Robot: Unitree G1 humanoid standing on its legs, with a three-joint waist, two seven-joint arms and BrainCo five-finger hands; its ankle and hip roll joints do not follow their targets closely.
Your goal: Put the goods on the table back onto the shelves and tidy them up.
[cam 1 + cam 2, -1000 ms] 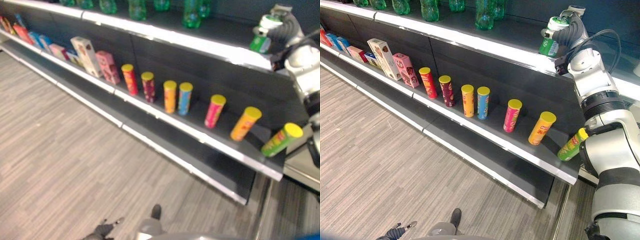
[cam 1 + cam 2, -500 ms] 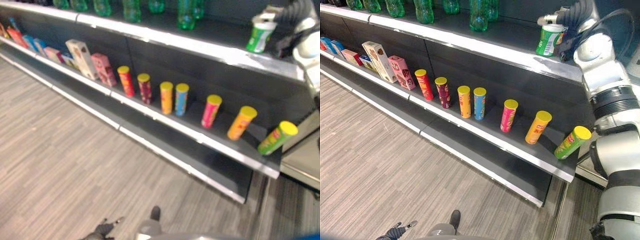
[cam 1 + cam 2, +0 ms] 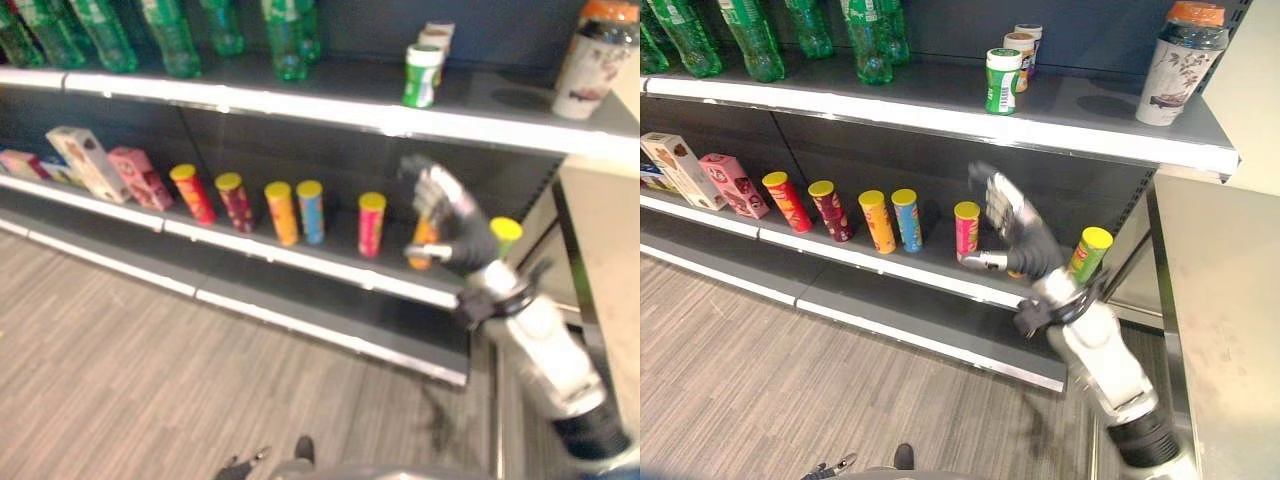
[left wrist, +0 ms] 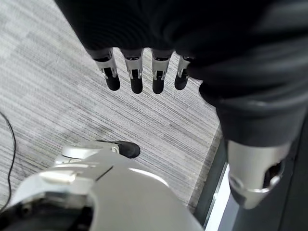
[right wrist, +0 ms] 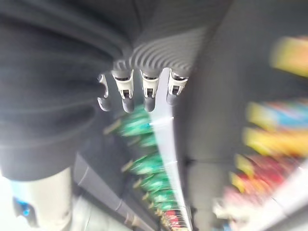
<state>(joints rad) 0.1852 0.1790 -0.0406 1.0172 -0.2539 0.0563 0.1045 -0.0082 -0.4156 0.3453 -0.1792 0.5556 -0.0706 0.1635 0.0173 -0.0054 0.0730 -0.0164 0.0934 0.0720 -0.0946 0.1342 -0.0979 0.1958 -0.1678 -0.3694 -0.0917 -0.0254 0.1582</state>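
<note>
Right hand (image 3: 1015, 228) released, empty, withdrawn from upper shelf (image 3: 940, 112) down to tube row. Green can (image 3: 1002, 80) now upright on upper shelf. Placement done; left hand (image 4: 144, 72) relaxed, idle.

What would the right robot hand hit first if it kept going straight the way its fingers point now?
Probably the orange tube on the middle shelf. The right robot hand is open and empty, in front of that tube, between the pink tube and the green tube. Depth is unclear, so the gap can't be judged.
</note>
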